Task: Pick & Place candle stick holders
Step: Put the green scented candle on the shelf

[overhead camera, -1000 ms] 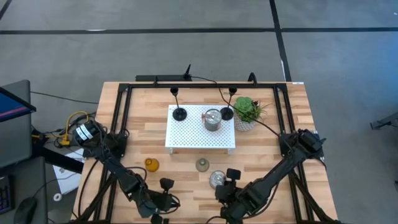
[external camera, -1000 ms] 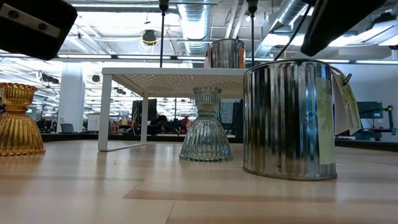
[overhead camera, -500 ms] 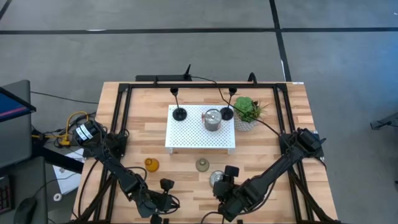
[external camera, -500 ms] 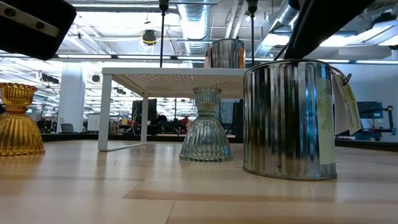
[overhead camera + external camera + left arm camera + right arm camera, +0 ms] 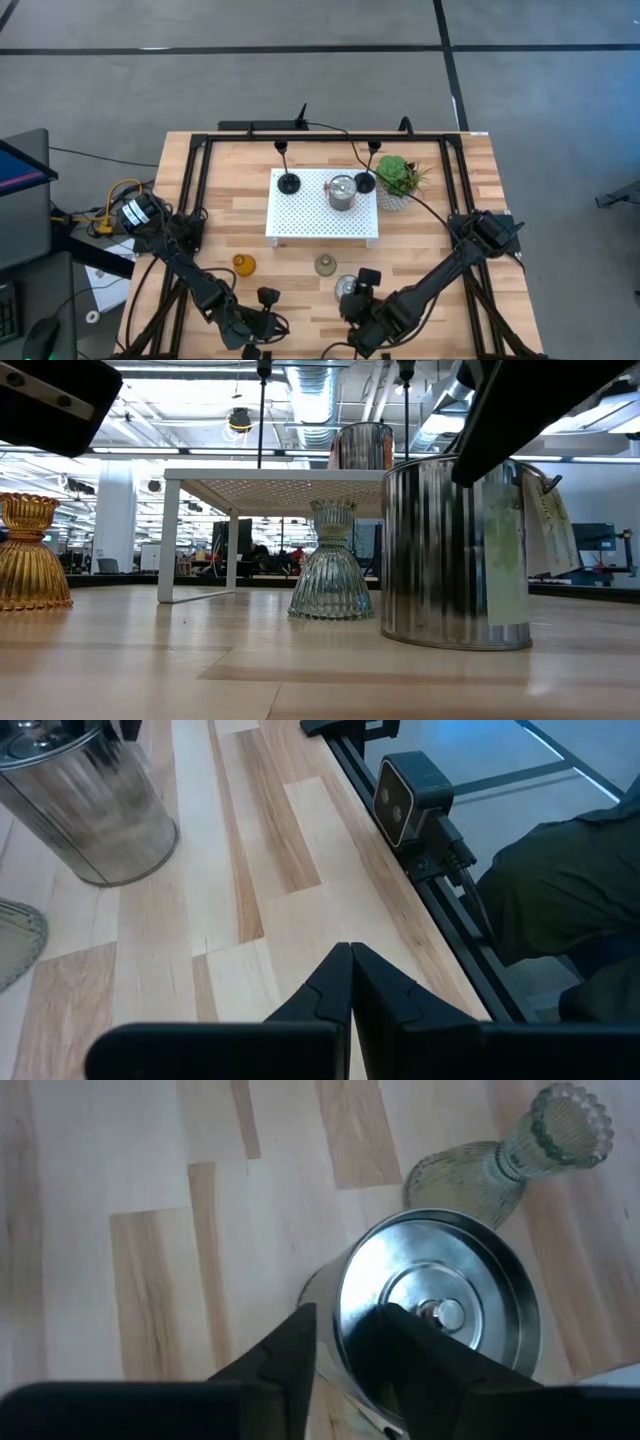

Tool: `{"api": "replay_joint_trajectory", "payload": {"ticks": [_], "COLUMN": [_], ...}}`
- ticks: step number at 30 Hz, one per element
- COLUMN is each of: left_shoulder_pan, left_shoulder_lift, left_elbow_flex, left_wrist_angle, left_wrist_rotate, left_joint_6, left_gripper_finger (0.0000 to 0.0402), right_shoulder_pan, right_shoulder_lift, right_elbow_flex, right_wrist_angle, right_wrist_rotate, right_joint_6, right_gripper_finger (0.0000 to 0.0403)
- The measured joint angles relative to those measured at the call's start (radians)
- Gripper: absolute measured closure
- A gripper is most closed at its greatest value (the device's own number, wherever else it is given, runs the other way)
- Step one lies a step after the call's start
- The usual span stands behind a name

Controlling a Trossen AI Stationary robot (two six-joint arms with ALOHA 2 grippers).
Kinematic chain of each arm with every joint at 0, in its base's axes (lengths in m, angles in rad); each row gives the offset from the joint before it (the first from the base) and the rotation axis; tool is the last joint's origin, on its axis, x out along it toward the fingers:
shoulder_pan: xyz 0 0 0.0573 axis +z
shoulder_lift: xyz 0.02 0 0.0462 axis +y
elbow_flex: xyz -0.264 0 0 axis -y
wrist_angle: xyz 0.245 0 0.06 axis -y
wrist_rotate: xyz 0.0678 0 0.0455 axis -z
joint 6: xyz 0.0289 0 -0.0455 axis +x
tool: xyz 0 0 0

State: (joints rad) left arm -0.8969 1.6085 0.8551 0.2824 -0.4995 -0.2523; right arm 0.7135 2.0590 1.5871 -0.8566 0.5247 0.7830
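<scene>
A shiny silver candle stick holder stands near the table's front, and my right gripper is on its rim. The grey-green glass holder is just beyond it, and the amber holder is to the left. A second silver holder and a black holder stand on the white perforated tray. Another black holder stands at the tray's right edge. My left gripper hangs shut and holds nothing above the front left of the table. My right gripper has the silver holder's rim on its near side. One finger reaches inside the cup and the other stays outside, so the wall is between them. The fingers slant down from above and from the near right. The holder is upright with its base on the table.
A green potted plant stands to the right of the tray. The grey-green holder is close beside the held cup. A small camera sits on the table's front edge. Bare wood lies between the amber holder and the front edge.
My right gripper has come down and toward the table's left onto the silver holder's rim. The holder has shifted a little toward the left on the table and is still upright.
</scene>
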Motion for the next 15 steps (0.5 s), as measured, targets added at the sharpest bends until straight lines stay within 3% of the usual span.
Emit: {"api": "replay_joint_trajectory", "payload": {"ticks": [7, 15], "left_shoulder_pan": [-0.001, -0.001], "left_shoulder_lift": [0.0, 0.0], "left_elbow_flex": [0.0, 0.0], "left_wrist_angle": [0.008, 0.011], "left_wrist_rotate": [0.0, 0.0], "left_joint_6": [0.0, 0.0], "left_gripper_finger": [0.0396, 0.0396], "right_shoulder_pan": [-0.001, -0.001], "right_shoulder_lift": [0.001, 0.002], "right_elbow_flex": [0.0, -0.002], "right_wrist_angle": [0.004, 0.001], "right_wrist_rotate": [-0.006, -0.016], "right_joint_6": [0.002, 0.026], "right_gripper_finger": [0.0389, 0.0401]}}
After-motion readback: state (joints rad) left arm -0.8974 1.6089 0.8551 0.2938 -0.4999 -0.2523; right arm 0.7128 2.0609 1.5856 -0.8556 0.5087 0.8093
